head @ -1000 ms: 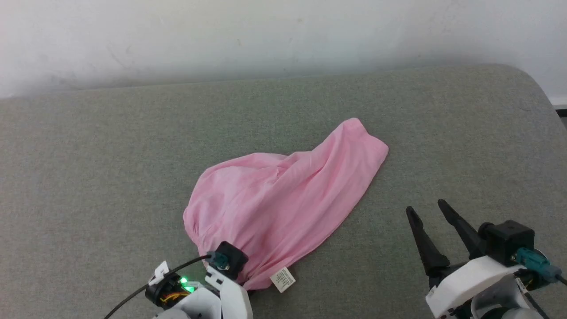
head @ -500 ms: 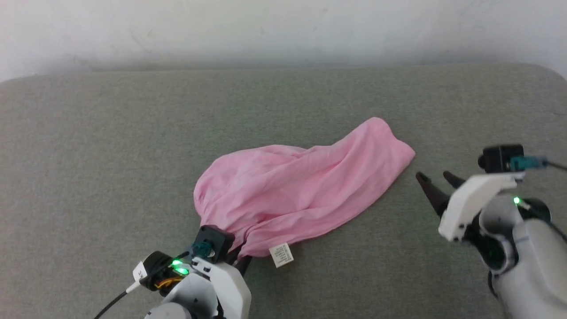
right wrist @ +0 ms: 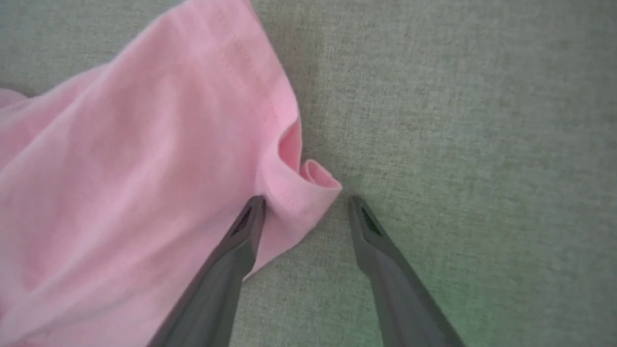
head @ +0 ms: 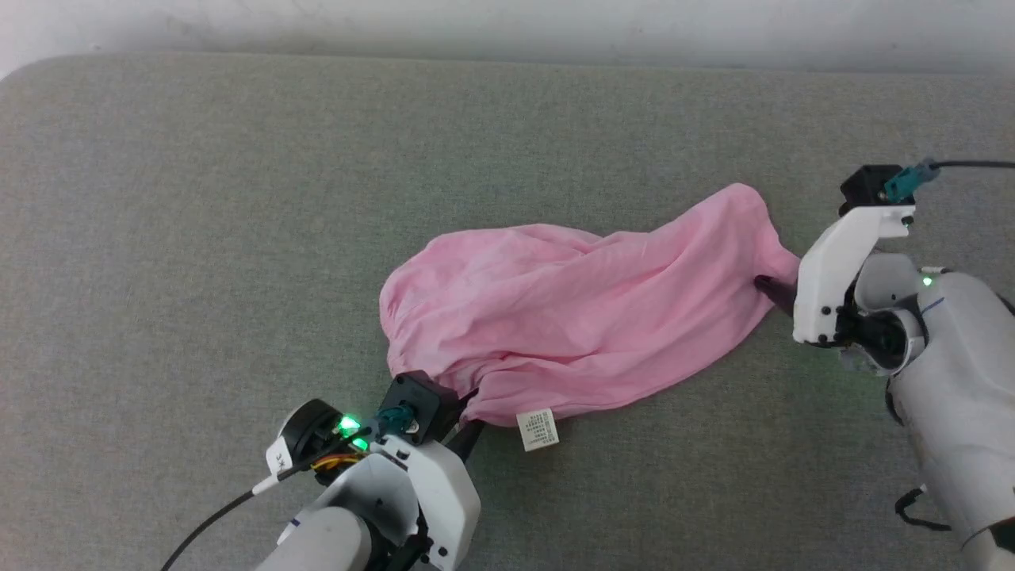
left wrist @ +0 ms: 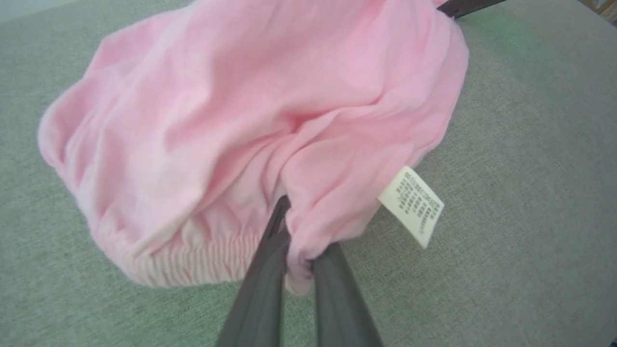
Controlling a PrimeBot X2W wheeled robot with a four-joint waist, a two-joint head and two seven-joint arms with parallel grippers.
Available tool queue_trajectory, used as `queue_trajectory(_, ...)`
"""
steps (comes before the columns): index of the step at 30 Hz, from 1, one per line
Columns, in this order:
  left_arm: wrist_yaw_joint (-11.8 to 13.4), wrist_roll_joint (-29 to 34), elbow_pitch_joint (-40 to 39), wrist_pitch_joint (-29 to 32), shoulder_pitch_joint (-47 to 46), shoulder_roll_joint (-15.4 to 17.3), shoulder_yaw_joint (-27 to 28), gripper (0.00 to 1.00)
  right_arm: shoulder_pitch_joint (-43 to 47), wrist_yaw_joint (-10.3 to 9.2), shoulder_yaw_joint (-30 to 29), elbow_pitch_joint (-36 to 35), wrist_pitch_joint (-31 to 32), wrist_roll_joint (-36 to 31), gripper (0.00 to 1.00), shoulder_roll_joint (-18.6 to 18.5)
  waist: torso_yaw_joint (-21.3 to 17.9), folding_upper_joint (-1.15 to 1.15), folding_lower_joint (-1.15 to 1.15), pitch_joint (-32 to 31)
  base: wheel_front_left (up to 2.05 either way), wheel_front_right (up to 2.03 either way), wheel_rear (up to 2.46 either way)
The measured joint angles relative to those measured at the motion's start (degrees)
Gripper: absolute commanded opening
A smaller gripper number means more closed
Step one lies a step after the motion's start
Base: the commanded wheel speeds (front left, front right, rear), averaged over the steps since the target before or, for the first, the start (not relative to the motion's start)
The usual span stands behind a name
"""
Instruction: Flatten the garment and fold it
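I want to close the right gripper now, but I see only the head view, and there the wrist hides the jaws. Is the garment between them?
Observer: Yes. In the right wrist view the right gripper has its jaws open, and the hem corner of the garment lies between them.
Operator: And the left side, does it hold?
Observer: The left gripper is shut on a bunch of fabric beside the gathered waistband.
Operator: Is the label caught too?
Observer: No, the label hangs free, to one side of the jaws.
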Motion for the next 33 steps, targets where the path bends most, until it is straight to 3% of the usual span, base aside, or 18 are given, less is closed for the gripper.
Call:
queue_trajectory(2, -0.1, 0.0, 0.3, 0.0, -0.3, 0.0, -0.2, 0.0, -1.1, 0.0, 0.7, 1.0, 1.7, 1.1, 0.0, -0.5, 0.3, 0.0, 0.0, 0.2, 0.0, 0.0, 0.0)
queue_trajectory(12, -0.2, 0.0, 1.2, -0.5, -0.4, 0.1, -0.8, 0.0, 1.5, 0.0, 5.8, -1.1, -1.1, 6.9, 0.0, -2.1, -0.3, 0.0, 0.01, -1.9, 0.0, 0.0, 0.0)
queue_trajectory(17, -0.1, 0.1, 0.5, -1.0, -0.2, 0.6, -1.1, 0.0, 7.5, 0.01, 8.2, -7.7, -7.1, 9.0, 0.0, -4.8, -0.7, 0.0, 0.01, -4.5, 0.0, 0.0, 0.0)
queue_trajectory(21, 0.6, 0.0, -2.4, -2.6, 0.4, 1.5, -0.1, 0.0, 12.9, 0.01, 7.0, -17.1, -10.7, 9.0, 0.0, -8.7, -1.1, 0.0, 0.0, -6.7, 0.0, 0.0, 0.0)
queue_trajectory(26, 2.5, 0.8, -8.2, -5.2, 0.4, 4.1, 3.5, 0.0, 19.1, 0.02, -0.1, -34.5, -10.6, 5.9, 0.0, -11.8, -2.5, 0.0, 0.0, -8.4, 0.0, 0.0, 0.0)
queue_trajectory(30, 2.9, 0.9, -11.9, -5.7, -3.5, 5.9, 7.1, 0.0, 20.9, 0.02, -6.6, -48.9, -7.5, 1.8, 0.0, -11.0, -3.9, 0.0, 0.0, -8.5, 0.0, 0.0, 0.0)
queue_trajectory(33, 2.4, -0.5, -12.2, -5.4, -9.4, 6.2, 10.0, 0.0, 18.8, 0.02, -9.7, -55.1, -4.9, -0.6, 0.0, -8.7, -4.4, 0.0, 0.0, -7.9, 0.0, 0.0, 0.0)
